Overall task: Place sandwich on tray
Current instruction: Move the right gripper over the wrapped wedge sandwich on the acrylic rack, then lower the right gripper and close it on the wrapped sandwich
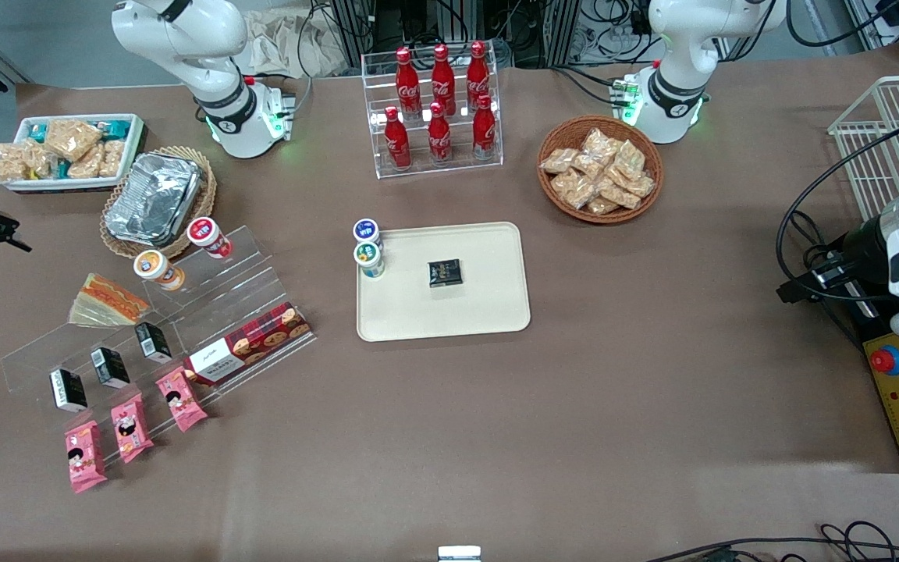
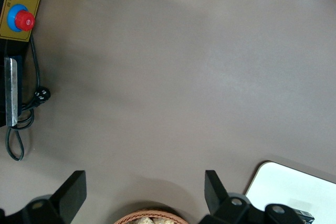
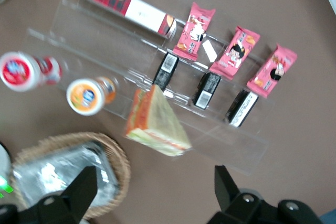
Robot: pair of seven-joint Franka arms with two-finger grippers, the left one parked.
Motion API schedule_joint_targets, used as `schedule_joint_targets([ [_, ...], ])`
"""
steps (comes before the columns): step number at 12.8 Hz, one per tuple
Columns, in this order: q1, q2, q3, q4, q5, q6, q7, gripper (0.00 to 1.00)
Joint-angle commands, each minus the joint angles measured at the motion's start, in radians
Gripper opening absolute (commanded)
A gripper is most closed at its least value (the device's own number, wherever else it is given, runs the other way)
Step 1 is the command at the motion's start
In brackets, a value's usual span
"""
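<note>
Sandwich (image 1: 108, 300) lay on the top step of the clear acrylic riser (image 1: 161, 328) at the working arm's end of the worktop (image 1: 574, 406), beside the orange-lidded cup (image 1: 157, 269) and nearer the front camera than the foil container (image 1: 154, 197). Tray (image 1: 488, 312) sat mid-worktop, well apart from it, holding a small black packet (image 1: 445, 273) and two cups (image 1: 369, 247) at its edge. Gripper (image 3: 152, 195) hovered short of the sandwich, fingers (image 3: 224, 184) spread open, holding nothing.
</note>
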Motion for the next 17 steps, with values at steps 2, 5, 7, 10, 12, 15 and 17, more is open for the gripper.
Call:
schedule_joint_targets([
  [2, -0.005, 0.009, 0.005, -0.098, -0.027, 0.111, -0.208, 0.99],
  [5, -0.004, 0.021, 0.005, -0.174, -0.027, 0.191, -0.251, 0.99],
  [7, -0.005, 0.025, 0.005, -0.230, -0.027, 0.243, -0.272, 0.99],
  [10, -0.036, 0.022, 0.004, -0.316, -0.026, 0.314, -0.330, 0.99],
  [12, -0.045, 0.022, 0.004, -0.353, -0.026, 0.346, -0.352, 0.99],
  [15, -0.045, 0.021, 0.004, -0.411, -0.021, 0.395, -0.352, 0.99],
  [17, -0.044, 0.024, 0.004, -0.461, -0.021, 0.469, -0.352, 0.99],
])
